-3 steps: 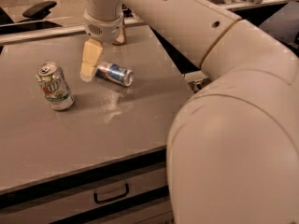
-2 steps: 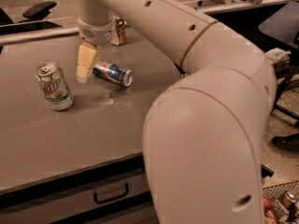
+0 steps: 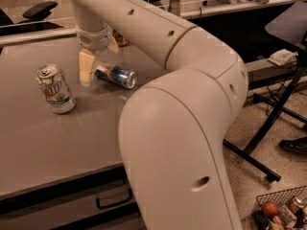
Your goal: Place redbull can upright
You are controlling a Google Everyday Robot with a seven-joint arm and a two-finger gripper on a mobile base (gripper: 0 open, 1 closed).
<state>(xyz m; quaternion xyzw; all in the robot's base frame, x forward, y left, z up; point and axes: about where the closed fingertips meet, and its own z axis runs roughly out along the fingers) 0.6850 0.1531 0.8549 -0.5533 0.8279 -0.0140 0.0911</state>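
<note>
Redbull can (image 3: pixel 115 75) lies on its side on the grey desk (image 3: pixel 43 143), toward the far half of the surface, its silver end pointing right and toward the camera. The tool (image 3: pixel 100 63) hangs over the can's left end, carried by a large cream arm that sweeps in from the lower right and fills much of the view. One pale finger (image 3: pixel 86 67) points down just left of the can, its tip near the desk; part of a second finger shows behind, on the far side of the can. The jaws stand apart and grip nothing. Whether the near finger touches the can cannot be told.

Left of the tool, well apart from the lying can, a white-and-green can (image 3: pixel 55 88) stands upright. A golden-brown can (image 3: pixel 120 38) sits at the far edge, mostly hidden by the arm. A wire basket (image 3: pixel 268 201) rests on the floor at lower right.
</note>
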